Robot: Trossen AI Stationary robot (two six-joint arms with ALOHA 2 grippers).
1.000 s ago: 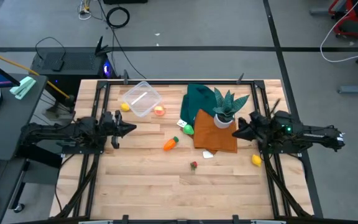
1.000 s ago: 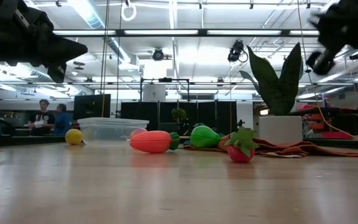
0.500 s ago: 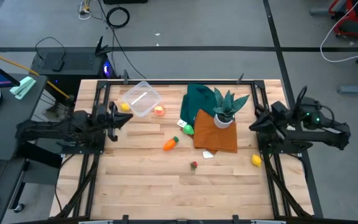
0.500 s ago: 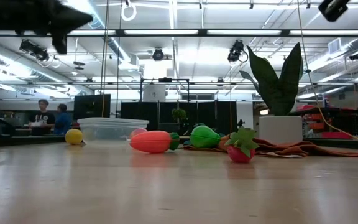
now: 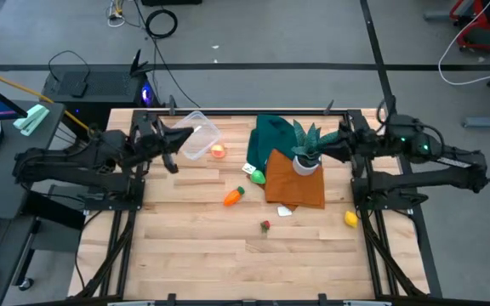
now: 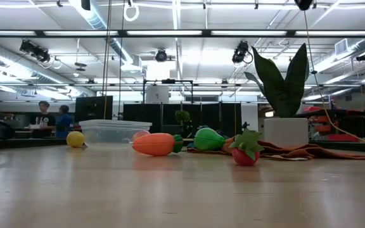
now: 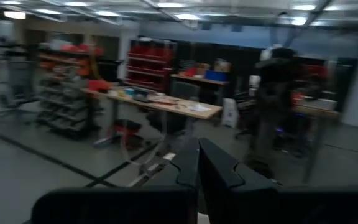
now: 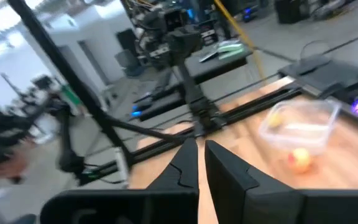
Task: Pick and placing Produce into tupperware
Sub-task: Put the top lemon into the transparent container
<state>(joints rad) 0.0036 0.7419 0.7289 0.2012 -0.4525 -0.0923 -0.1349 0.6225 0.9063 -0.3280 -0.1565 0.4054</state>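
Observation:
The clear tupperware (image 5: 198,138) sits on its base near the table's far left; it also shows in the low view (image 6: 115,131) and the right wrist view (image 8: 303,123). A yellow piece (image 6: 75,139) and the pink-orange peach (image 5: 219,151) lie beside it. The green piece (image 5: 257,177), carrot (image 5: 233,197), red berry (image 5: 265,226) and second yellow piece (image 5: 350,218) lie on the wood. My left gripper (image 5: 185,134) hangs raised at the tupperware's left side, shut (image 7: 197,146). My right gripper (image 5: 321,149) is raised beside the potted plant, shut (image 8: 201,146).
The spiky plant in a white pot (image 5: 307,151) stands on an orange cloth (image 5: 296,187) over a dark green cloth (image 5: 272,136). A small white scrap (image 5: 285,210) lies near the cloth. Bare wood fills the near half of the table (image 5: 228,263). People stand far behind (image 6: 51,117).
Both arms have risen, leaving the low view upward, and swung toward the far edge. My left gripper has travelled from mid-left of the table toward the tupperware. My right gripper has moved toward the potted plant. No produce has moved.

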